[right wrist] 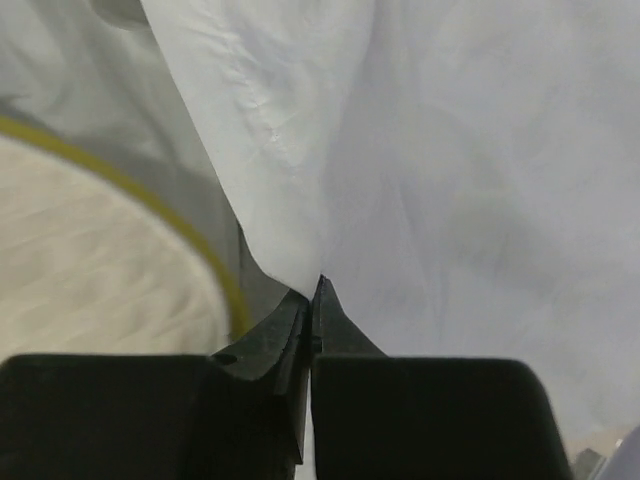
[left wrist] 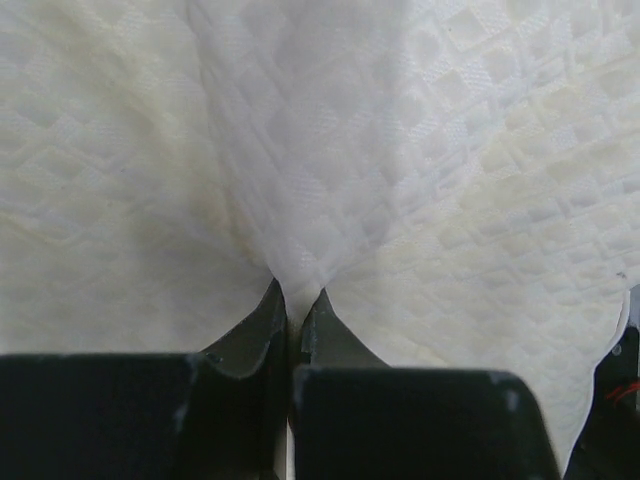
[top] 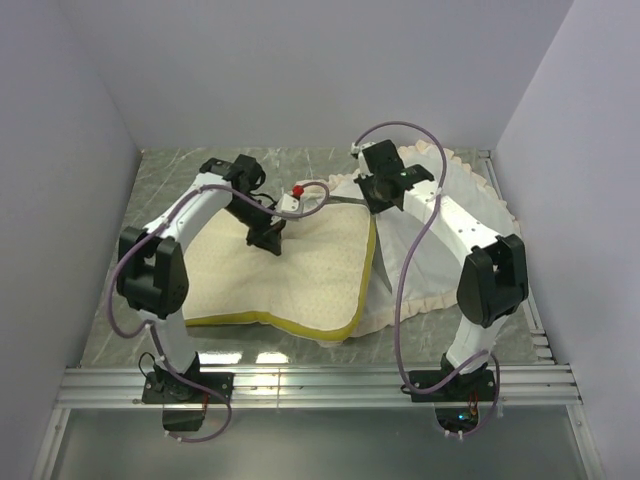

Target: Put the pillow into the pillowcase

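The pillow (top: 290, 275), cream-yellow and dimpled with a brighter yellow edge band, is held up over the table left of centre. My left gripper (top: 266, 238) holds it up near its middle. In the left wrist view that gripper (left wrist: 295, 290) is shut on a pinched fold of the pillow's (left wrist: 450, 180) dimpled cover. To the right lies the white pillowcase (top: 440, 240) with cream ruffled trim, its left edge lifted beside the pillow's right side. My right gripper (top: 380, 195) is at that edge. In the right wrist view it (right wrist: 312, 290) is shut on the pillowcase's (right wrist: 450, 180) white fabric, beside the pillow's yellow band (right wrist: 130, 185).
The tabletop (top: 165, 185) is grey and marbled, with white walls close on three sides. Aluminium rails (top: 320, 380) run along the near edge, where both arm bases are bolted. A red connector (top: 298, 190) hangs on the left arm's cable.
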Robot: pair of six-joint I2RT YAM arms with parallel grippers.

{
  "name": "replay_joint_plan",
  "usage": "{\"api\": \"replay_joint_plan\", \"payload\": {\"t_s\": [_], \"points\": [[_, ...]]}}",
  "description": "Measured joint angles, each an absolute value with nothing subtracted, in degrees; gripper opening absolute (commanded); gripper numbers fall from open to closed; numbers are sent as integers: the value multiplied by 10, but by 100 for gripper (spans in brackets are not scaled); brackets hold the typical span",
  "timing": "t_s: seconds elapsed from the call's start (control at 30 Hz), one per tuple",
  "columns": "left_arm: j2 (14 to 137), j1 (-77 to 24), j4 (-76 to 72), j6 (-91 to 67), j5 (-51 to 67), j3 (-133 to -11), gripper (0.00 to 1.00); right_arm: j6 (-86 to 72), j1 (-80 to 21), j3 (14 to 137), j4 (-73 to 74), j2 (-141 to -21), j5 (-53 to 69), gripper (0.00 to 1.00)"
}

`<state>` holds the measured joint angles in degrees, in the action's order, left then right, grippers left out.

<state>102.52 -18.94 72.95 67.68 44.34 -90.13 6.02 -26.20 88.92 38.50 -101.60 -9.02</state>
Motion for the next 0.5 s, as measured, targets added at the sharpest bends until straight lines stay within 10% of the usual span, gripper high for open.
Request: {"api": "replay_joint_plan", "payload": {"t_s": [0.5], "points": [[1171,-202,574,458,480,-989,0,22,-214,854,416,-967,75,0]]}}
